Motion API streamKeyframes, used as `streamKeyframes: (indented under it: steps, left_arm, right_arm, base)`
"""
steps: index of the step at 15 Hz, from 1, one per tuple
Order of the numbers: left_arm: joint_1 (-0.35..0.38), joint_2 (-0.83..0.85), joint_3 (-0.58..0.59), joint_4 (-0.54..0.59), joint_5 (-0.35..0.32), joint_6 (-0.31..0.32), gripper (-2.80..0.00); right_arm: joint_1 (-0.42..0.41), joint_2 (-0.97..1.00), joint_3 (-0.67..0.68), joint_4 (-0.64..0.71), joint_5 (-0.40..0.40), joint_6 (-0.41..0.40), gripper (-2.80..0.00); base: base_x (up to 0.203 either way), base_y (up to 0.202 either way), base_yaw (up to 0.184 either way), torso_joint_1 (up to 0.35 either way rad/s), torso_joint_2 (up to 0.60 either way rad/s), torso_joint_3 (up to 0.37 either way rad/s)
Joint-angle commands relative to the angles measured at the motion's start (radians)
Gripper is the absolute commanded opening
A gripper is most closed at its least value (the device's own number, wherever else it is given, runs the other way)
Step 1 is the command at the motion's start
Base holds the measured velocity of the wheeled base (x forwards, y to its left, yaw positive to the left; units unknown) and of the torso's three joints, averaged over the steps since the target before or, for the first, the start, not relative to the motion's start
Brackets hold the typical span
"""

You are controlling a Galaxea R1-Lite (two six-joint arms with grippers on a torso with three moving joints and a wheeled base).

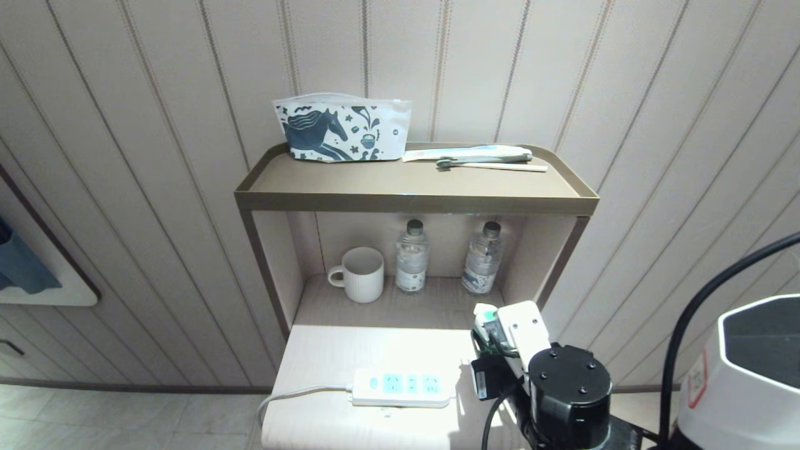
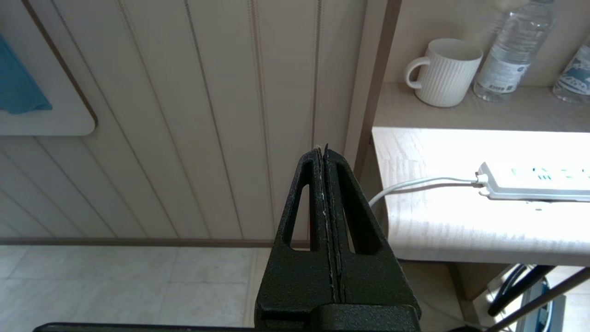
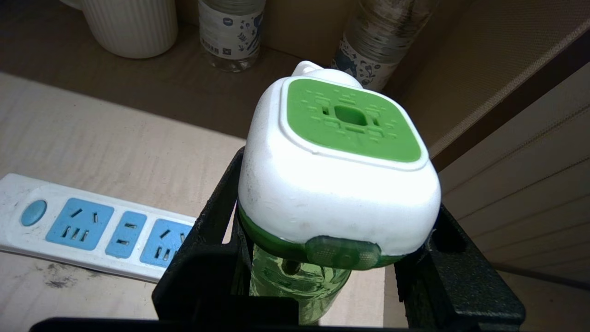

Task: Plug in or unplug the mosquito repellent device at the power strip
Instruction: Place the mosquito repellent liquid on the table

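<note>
Mosquito repellent device point(image 3: 339, 184): we hold it clamped in the right gripper point(image 3: 339, 258) jaws, just beside the power strip point(image 1: 403, 387), unplugged; sockets vacant. Left gripper point(image 2: 326, 221) jaws together, well apart from the strip.

Our right arm reaches in from the lower right of the head view, its round black wrist housing nearest the camera and the forearm angled forward. Our right pincer point(image 3: 318, 258) stands partly spread, its two black fingers point(image 3: 207, 240) pressed against either side of the mosquito repellent device point(image 3: 336, 166), which we hold upright above the table. Our left pincer point(image 2: 326, 184) hangs off to the left, apart from the work, its fingers pressed flat together with nothing between them.
</note>
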Motion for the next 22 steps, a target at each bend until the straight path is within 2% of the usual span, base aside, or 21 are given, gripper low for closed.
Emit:
streamKeyframes:
  steps: [1, 4, 9, 16, 22]
  left_arm:
    - [0.000, 0.001, 0.000, 0.001, -0.001, 0.000, -2.80]
    - [0.000, 0.001, 0.000, 0.001, 0.000, 0.000, -2.80]
    - [-0.002, 0.001, 0.000, 0.001, -0.001, 0.000, -2.80]
    - [0.000, 0.001, 0.000, 0.001, 0.000, 0.000, -2.80]
    - [0.000, 0.001, 0.000, 0.001, 0.000, 0.000, -2.80]
  right_arm:
    - [0.000, -0.021, 0.025, -0.020, 0.000, -0.003, -2.80]
    - [0.000, -0.020, 0.082, -0.092, 0.046, -0.013, -2.80]
    - [-0.003, -0.027, 0.106, -0.104, 0.053, 0.005, -2.80]
    - [-0.017, -0.072, 0.177, -0.129, 0.057, 0.016, -2.80]
    - [0.025, -0.100, 0.220, -0.130, 0.057, 0.041, -2.80]
  base:
    - [0.000, 0.000, 0.000, 0.000, 0.00, 0.000]
    - [0.000, 0.000, 0.000, 0.000, 0.00, 0.000]
    - [0.000, 0.000, 0.000, -0.021, 0.05, 0.026]
    - [0.000, 0.000, 0.000, -0.183, 0.41, 0.212]
    - [0.000, 0.000, 0.000, -0.244, 0.55, 0.300]
